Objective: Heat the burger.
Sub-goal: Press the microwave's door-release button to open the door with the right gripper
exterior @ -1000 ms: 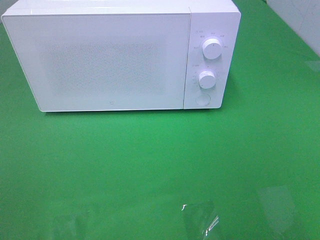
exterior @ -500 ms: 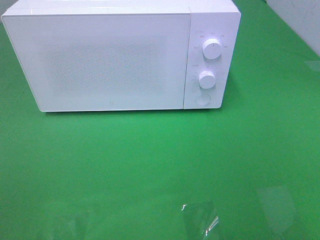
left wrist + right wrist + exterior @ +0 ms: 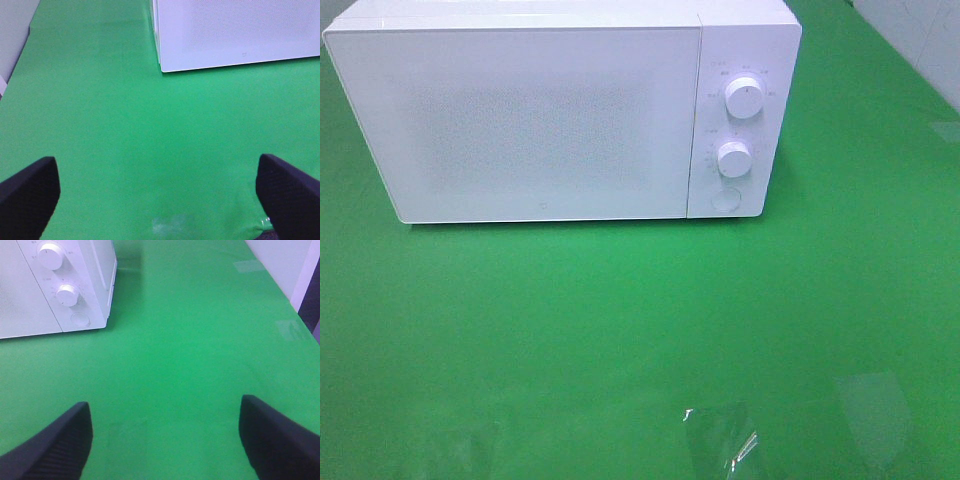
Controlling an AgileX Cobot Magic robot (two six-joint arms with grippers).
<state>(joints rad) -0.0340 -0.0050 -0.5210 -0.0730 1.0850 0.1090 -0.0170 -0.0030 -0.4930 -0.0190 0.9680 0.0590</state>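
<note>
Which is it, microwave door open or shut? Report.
Shut. The microwave door lies flush against the control panel, with no gap and no interior showing.

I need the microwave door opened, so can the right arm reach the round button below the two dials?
Probably yes: the right gripper is open and empty, and only bare green table lies between it and the button.

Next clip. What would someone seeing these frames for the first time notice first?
A white microwave with its door shut dominates the far side of the green table, with two round knobs on its right-hand panel. The left gripper and the right gripper both hang open over the table, and no burger shows in any view.
</note>
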